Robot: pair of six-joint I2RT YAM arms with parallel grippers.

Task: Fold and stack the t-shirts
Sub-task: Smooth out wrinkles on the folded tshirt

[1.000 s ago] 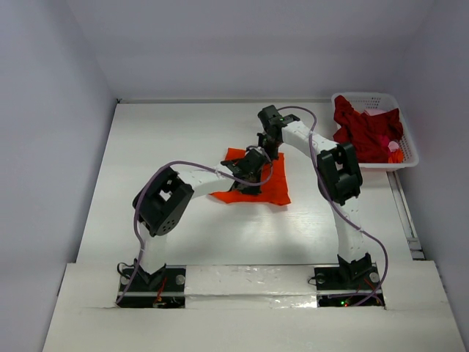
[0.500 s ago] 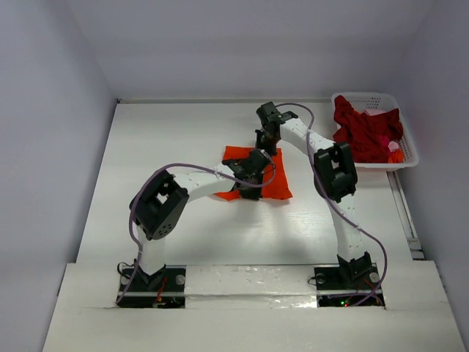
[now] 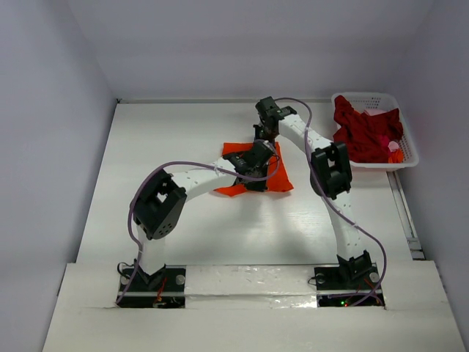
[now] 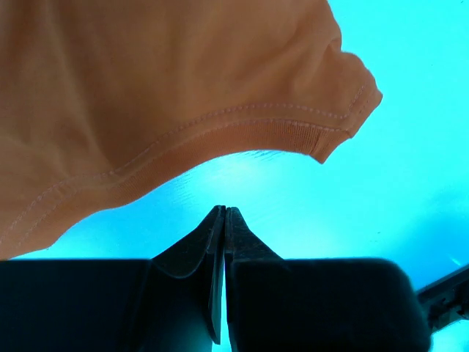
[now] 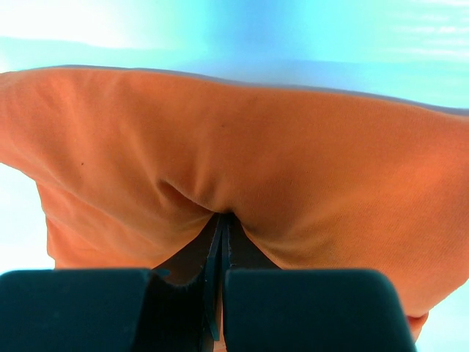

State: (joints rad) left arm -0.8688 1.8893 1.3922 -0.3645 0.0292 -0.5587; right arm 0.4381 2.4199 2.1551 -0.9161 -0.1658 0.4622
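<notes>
Right claw (image 5: 220, 218), the black two-finger pincer on the right arm: fingers pressed tight together, and the cloth puckers right into the tips. I read that as a pinch on a fold of the soft bright orange t-shirt (image 5: 308, 154).

Over to the left claw (image 4: 223, 214), the same black pair, also pressed together, but with nothing between them. Bare table shows just ahead of the tips. The shirt's stitched hem curves across beyond that, apart from the fingers, and a sleeve corner juts out to the right of that view.

Pull back to the overhead camera. The orange t-shirt lies as a compact, partly folded patch in the middle of the flat white table (image 3: 161, 139), its long axis running left to right. The right claw sits at its far edge. The left claw hangs by the middle of its near edge, on the near side of the right one. So the cloth spreads toward the arm bases from the right claw, and it lies ahead of the left claw's tips. The right arm has the hold. The left arm is the one nearer the free hem, and it would have to open before taking it.

Out at the far right, well apart from both claws, the dark crimson t-shirt (image 3: 364, 132) lies crumpled in the white plastic lattice basket (image 3: 366, 96), not yet folded.
</notes>
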